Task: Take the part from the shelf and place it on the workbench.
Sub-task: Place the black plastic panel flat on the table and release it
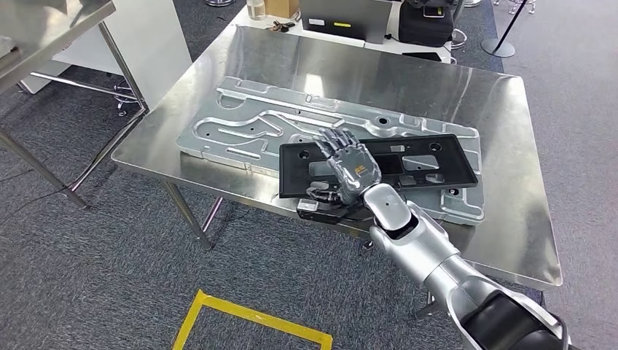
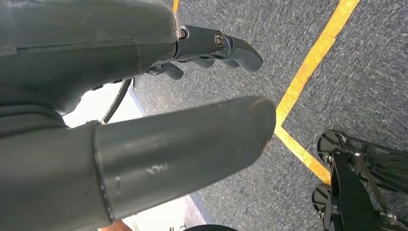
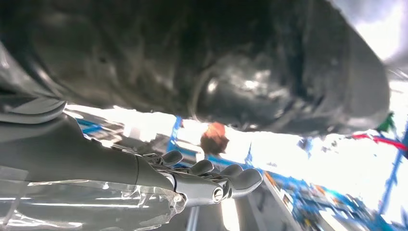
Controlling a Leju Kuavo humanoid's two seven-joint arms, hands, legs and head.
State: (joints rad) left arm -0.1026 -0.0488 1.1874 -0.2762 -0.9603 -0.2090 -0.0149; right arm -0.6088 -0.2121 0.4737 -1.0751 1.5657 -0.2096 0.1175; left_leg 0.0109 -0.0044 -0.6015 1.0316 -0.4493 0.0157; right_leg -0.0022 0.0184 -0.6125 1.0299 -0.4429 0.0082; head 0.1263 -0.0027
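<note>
Placing step: right hand (image 1: 348, 166) has let go of the black part (image 1: 408, 162) at the tabletop's (image 1: 503, 117) near edge; next it just needs to move clear.

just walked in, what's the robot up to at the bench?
The right hand is open over the near left end of a black plastic panel, no longer holding it. The panel lies across a silver stamped metal sheet on the steel workbench, its near corner hanging over the bench edge. So the part is on the bench and already let go. The left hand hangs by the floor near yellow tape, holding nothing.
</note>
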